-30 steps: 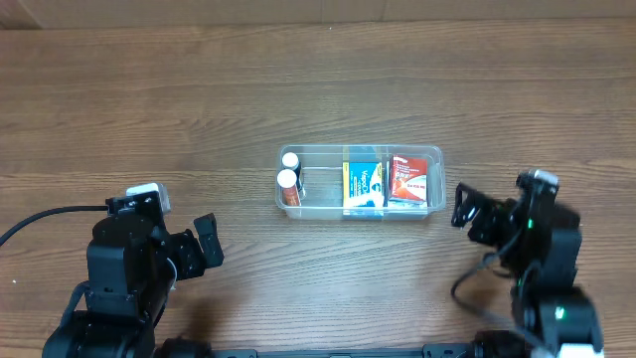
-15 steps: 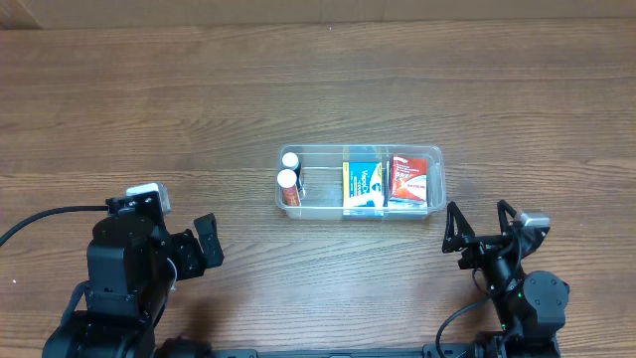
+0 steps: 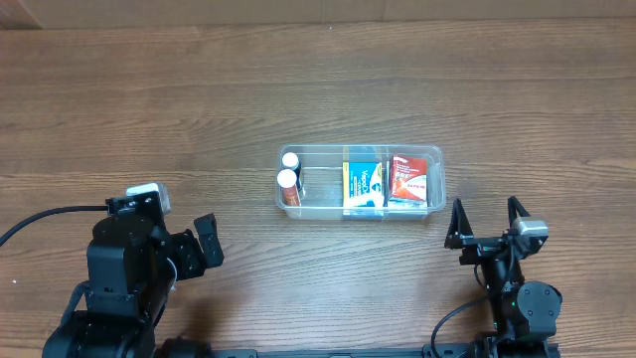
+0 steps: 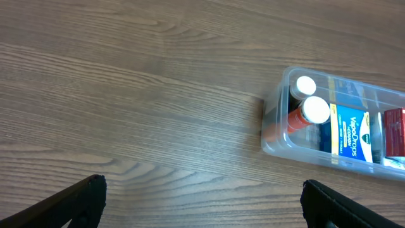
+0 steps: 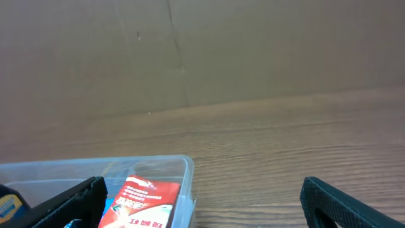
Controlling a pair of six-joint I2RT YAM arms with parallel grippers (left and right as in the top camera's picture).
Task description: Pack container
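1. Container (image 3: 318, 189) mid-table, bottles (image 3: 288, 179) and boxes (image 3: 364, 181) inside (looks packed).
2. Left gripper (image 3: 207, 244), right gripper (image 3: 484, 207) by the near edge, jaws spread, empty.
3. Next, I'd judge: nothing loose left to fetch.

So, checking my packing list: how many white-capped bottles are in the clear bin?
2. Both stand at the left end of the container: the far bottle in the corner, the near bottle right beside it. No other shows through the clear walls.

- We see the container (image 3: 320, 187) as clear, smooth, glossy plastic.
- We read the table (image 3: 298, 80) as matt, wood-grained board.
- We find the red box (image 3: 407, 179) to be printed, slightly shiny card.
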